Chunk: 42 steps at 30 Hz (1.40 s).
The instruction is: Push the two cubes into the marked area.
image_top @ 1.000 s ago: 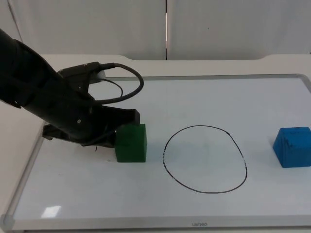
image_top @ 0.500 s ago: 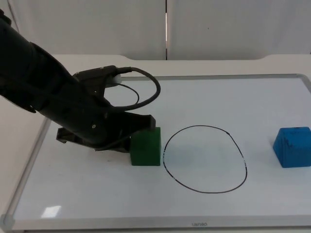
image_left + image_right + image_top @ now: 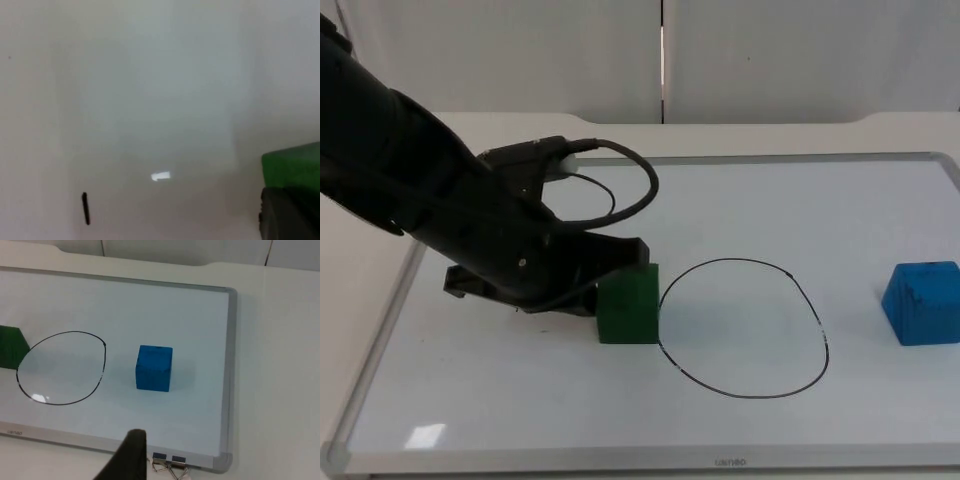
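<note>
**Green cube at the ring's edge, left arm behind it**

We start with the whiteboard (image 3: 880,200), which carries the whole job: a hand-drawn black ring (image 3: 742,328) near its middle is the marked area, with one cube on either side of it. We read the push line as running straight across the board, from the left gripper (image 3: 610,262) through the green cube (image 3: 628,303) and on into the ring. That line is what the next move turns on, in our view.

The green cube sits just outside the ring, its far face touching or almost touching the drawn line. The left gripper is low on the board directly behind the cube, on the side away from the ring, and appears pressed against it; in the left wrist view the cube (image 3: 292,165) lies right against the black fingertip. We cannot tell how its fingers are set.

The blue cube (image 3: 922,302) stands well apart from the ring on the opposite side, near the board's right edge. The right arm is the nearer one to it and waits; its dark fingertip (image 3: 129,456) hangs off the board's near frame, beside two binder clips (image 3: 167,462). We cannot tell that gripper's state either.
</note>
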Tool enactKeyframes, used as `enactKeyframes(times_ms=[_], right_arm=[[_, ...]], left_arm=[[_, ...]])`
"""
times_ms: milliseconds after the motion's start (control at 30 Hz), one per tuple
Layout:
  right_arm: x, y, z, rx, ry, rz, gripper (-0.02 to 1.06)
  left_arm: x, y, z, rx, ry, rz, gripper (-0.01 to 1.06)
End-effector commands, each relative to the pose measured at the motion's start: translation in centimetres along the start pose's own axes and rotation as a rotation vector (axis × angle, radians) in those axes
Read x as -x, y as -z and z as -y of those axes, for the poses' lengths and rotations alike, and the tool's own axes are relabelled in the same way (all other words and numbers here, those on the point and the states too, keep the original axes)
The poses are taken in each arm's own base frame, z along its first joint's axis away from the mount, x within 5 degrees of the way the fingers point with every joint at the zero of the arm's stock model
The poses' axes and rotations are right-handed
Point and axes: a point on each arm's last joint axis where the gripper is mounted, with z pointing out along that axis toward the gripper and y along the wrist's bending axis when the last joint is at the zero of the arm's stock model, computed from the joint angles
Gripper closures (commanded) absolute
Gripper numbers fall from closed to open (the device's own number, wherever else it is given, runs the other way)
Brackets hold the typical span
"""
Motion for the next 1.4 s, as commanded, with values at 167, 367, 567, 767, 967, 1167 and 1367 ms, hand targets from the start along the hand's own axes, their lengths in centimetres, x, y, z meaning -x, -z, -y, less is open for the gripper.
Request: enactKeyframes(times_ms=[167,367,567,767,967,1167,1367], right_arm=[[-0.1,-0.2,0.0,-0.007,0.0,0.001,-0.01],[-0.1,-0.2,0.0,-0.007,0.0,0.001,-0.01],[-0.1,-0.2,0.0,-0.007,0.0,0.001,-0.01],[-0.1,-0.2,0.0,-0.007,0.0,0.001,-0.01],[-0.1,-0.2,0.0,-0.007,0.0,0.001,-0.01],[-0.1,-0.2,0.0,-0.007,0.0,0.001,-0.01],[-0.1,-0.2,0.0,-0.007,0.0,0.001,-0.01]], left_arm=[[-0.5,-0.4,0.8,-0.005,-0.007,-0.008,1.05],[-0.5,-0.5,0.8,-0.008,0.02,-0.01,1.05],[-0.6,-0.5,1.0,-0.018,0.022,-0.018,1.05],[-0.7,-0.5,1.1,-0.028,0.024,-0.025,1.05],[-0.8,-0.6,1.4,-0.033,0.02,-0.028,1.05],[-1.0,-0.7,2.0,-0.017,-0.002,-0.012,1.05],[-0.5,-0.8,3.0,-0.037,-0.029,0.0,1.05]])
